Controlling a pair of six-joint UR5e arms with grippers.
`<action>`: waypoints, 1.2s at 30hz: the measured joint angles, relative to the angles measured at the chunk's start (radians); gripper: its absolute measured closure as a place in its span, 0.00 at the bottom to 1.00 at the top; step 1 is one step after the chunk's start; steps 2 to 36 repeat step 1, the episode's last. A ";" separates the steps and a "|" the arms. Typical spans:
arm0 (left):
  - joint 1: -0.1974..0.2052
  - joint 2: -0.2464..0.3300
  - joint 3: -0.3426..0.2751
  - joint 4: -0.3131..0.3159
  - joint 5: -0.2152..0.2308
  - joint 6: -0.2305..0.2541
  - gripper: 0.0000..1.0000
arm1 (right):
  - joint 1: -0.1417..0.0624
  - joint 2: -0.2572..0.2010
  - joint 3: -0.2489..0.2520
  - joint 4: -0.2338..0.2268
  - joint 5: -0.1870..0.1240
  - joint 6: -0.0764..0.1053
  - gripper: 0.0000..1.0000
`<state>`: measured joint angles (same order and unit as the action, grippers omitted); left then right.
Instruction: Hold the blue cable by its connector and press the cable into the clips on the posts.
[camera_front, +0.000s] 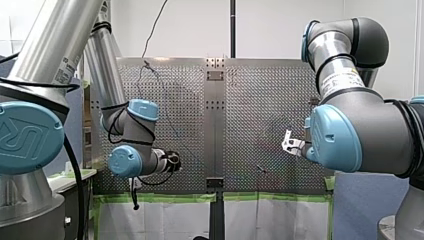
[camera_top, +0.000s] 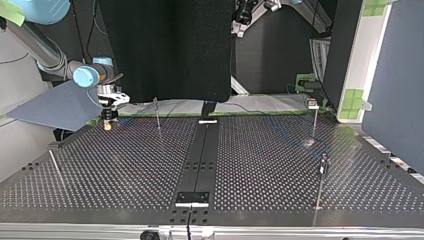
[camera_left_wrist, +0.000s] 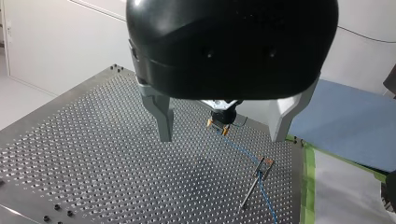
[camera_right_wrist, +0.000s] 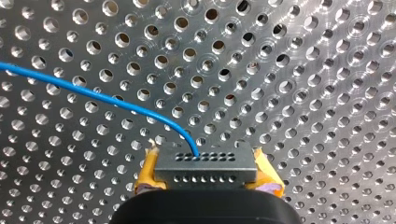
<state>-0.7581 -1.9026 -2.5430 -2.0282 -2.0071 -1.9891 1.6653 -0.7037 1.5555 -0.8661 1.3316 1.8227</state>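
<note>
Sitting between tool (camera_right_wrist: 208, 176) pads (camera_right_wrist: 148, 173) (yellow): connector (camera_right_wrist: 205, 165)

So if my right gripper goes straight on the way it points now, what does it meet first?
Probably the perforated table: the right gripper, shut on the connector, points straight at it. The blue cable bends off sideways, out of that line. Depth is unclear.
</note>
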 joint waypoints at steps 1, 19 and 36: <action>0.000 0.000 0.000 0.000 0.000 0.000 0.00 | 0.000 0.000 0.000 0.000 0.000 0.000 1.00; 0.000 0.000 0.000 0.000 0.000 0.000 0.00 | 0.000 0.000 0.000 0.000 0.000 0.000 1.00; 0.000 0.000 0.000 0.000 0.000 0.000 0.00 | 0.000 0.000 0.000 0.000 0.000 0.000 1.00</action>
